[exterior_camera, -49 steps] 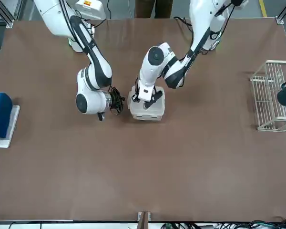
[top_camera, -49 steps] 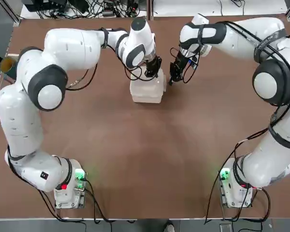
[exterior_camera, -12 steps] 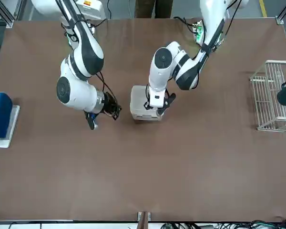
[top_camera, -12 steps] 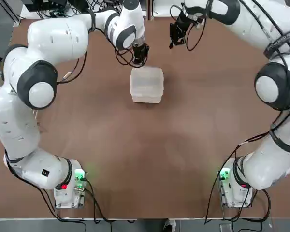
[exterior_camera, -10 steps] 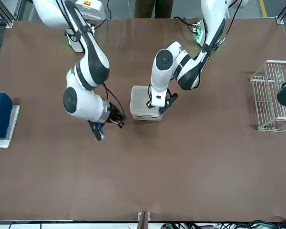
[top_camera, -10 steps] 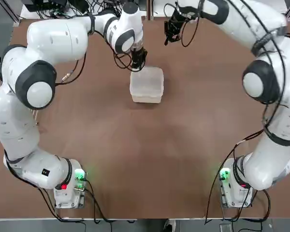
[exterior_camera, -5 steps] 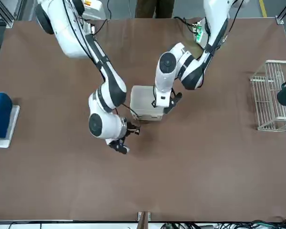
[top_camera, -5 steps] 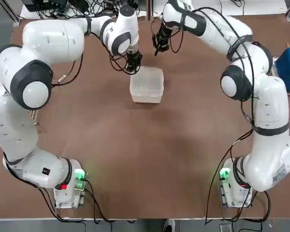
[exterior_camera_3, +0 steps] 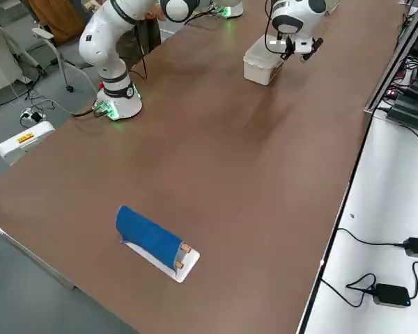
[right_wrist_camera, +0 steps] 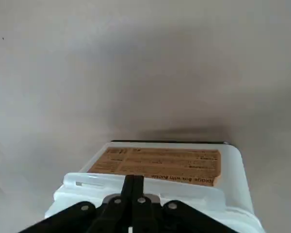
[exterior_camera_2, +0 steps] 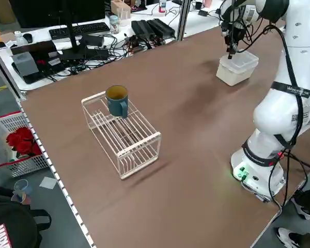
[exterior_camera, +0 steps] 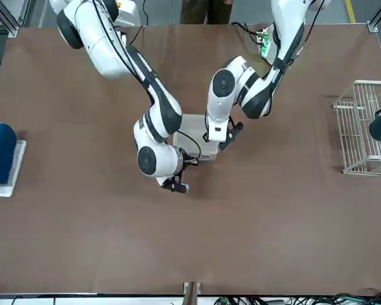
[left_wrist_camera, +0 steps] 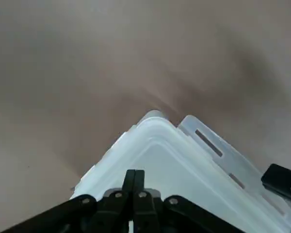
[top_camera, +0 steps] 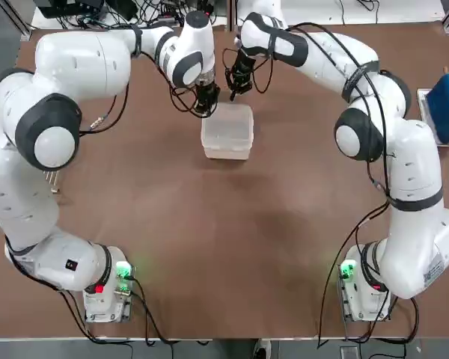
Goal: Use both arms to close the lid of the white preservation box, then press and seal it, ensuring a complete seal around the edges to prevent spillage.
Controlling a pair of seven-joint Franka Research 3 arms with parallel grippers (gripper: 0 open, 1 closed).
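Top view: the right gripper (top_camera: 236, 90) had just been brought in closer to the tabletop's (top_camera: 209, 224) white preservation box (top_camera: 227, 149), set well inside the edges. Both wrist views: its jaws were pressed fully together, nothing gripped, and the left gripper (left_wrist_camera: 135, 171), held over a lid corner, was closed the same way. The lid (left_wrist_camera: 160, 160) was laid over the box, but a side flap (left_wrist_camera: 216, 148) was left jutting out. With both sides now covered, a two-handed press was probably being set up; contact could not be confirmed.
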